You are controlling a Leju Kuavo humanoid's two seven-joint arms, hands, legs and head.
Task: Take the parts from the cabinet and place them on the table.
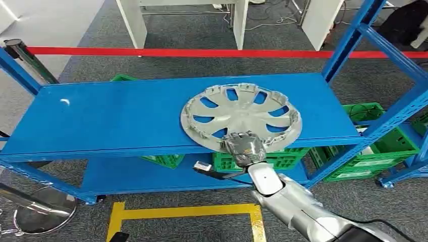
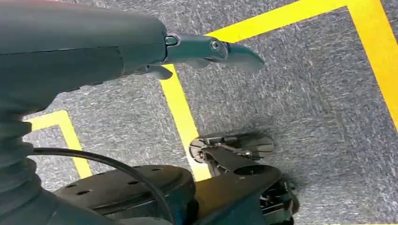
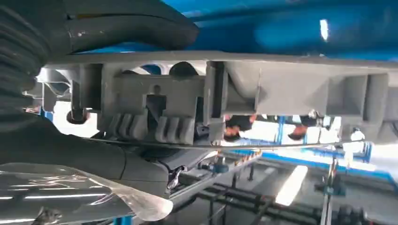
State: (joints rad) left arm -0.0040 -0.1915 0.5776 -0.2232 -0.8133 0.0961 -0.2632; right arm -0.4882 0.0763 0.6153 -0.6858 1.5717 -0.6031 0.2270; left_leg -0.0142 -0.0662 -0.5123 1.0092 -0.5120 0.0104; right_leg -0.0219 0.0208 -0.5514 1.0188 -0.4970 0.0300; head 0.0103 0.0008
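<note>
Right robot hand (image 1: 244,146) grips the hubcap (image 1: 241,117) rim on the blue shelf (image 1: 111,116); grey carpet (image 1: 202,65) beyond.

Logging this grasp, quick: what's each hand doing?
Left hand: holds nothing, fingers apart.
Right hand: grips the hubcap by its rim.

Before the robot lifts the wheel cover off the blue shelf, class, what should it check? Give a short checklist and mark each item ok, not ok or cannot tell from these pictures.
1. Right hand at the near rim of the wheel cover: ok.
2. Fingers on both faces of the rim: ok; the right wrist view shows the thumb on one side and the fingers on the other.
3. Grip firm enough to lift: cannot tell.
4. Cover's near edge past the front of the blue shelf, giving room to grasp: ok.
5. Nothing resting on the cover: ok.
6. Left hand free of any load: ok; it hangs over the floor.
</note>
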